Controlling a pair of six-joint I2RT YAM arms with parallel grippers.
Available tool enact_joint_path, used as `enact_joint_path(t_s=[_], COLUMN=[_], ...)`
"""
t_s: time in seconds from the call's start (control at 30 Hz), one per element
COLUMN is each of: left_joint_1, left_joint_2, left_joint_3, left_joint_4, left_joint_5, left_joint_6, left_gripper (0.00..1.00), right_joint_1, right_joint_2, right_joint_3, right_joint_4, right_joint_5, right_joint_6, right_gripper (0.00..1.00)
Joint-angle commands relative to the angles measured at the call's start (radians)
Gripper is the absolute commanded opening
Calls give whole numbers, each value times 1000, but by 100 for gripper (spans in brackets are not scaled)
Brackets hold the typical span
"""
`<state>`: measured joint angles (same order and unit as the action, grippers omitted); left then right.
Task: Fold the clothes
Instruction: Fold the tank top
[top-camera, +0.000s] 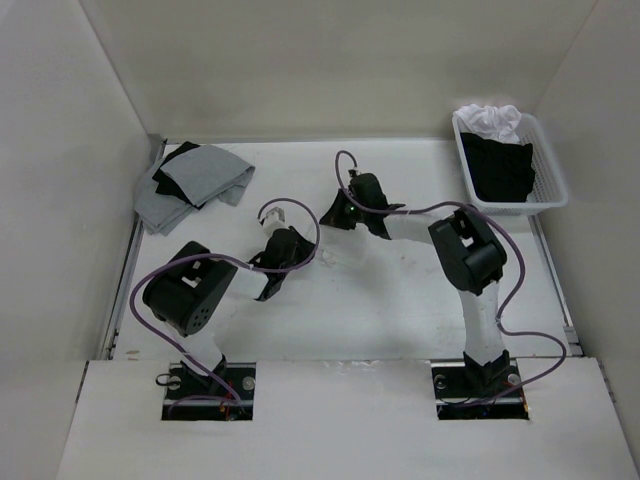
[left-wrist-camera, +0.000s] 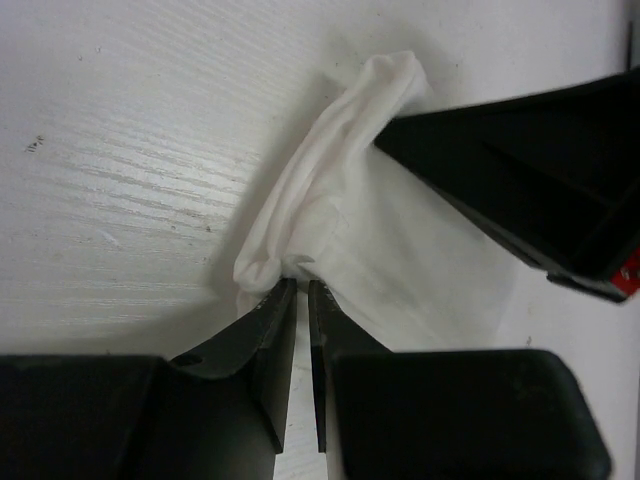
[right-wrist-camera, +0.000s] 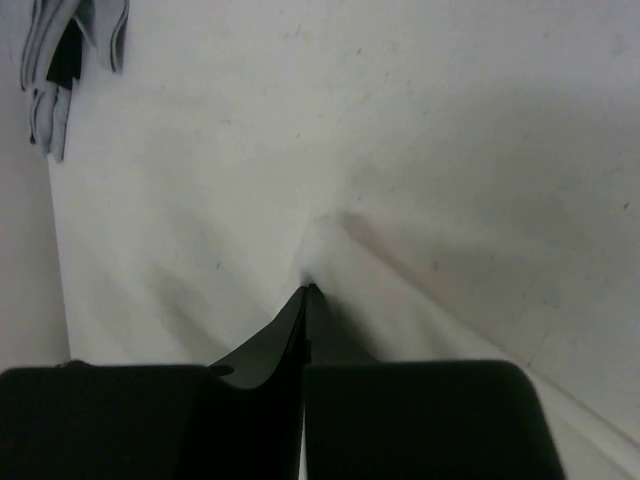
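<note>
Nearest me, the left gripper (left-wrist-camera: 300, 290) pinches a bunched edge of the white camisole (left-wrist-camera: 340, 230) mid-table, jaws nearly together. The right gripper (right-wrist-camera: 306, 292) is clamped tight on a tented fold (ready to lift and spread it, I'd guess). Beyond sit grey-and-black garments (top-camera: 205, 172) and a basket (top-camera: 556, 180); no readable writing.

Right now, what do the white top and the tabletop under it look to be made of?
White camisole: thin, soft, matte fabric, probably a light knit; it bunches into soft rounded folds. Table: looks like white-painted wood or a wood-grain laminate; fine parallel grain lines show, with a slight sheen.
</note>
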<state>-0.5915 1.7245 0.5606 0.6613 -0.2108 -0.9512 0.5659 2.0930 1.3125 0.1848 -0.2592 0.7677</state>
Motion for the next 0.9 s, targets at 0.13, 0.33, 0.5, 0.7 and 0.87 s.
enact_joint_path(t_s=[0.13,0.33,0.5,0.7,0.87], left_joint_1=[0,-17,-37,-46,-18], left_joint_2=[-19,-71,-175,-386,-506], left_joint_3=[-18,-42,-67,-84,-74], left_joint_4=[34,35,23,-86,-213], left_joint_5=[10,8,-5,-67,-108], left_joint_6=[-29,-26,-14,63,160], left_gripper=[10,10,11,18,29], right_joint_1=[-21,-24,-21,-21,-54], right_joint_2=[97,107,27,-241,-485], right_joint_3=[108,137,110,-73,-301], right_joint_4=[79,76,116,217,298], right_joint_5=[-31,-12,-43,-69,-43], right_joint_6=[73,117,143,136,131], right_gripper=[1,2,7,26,37])
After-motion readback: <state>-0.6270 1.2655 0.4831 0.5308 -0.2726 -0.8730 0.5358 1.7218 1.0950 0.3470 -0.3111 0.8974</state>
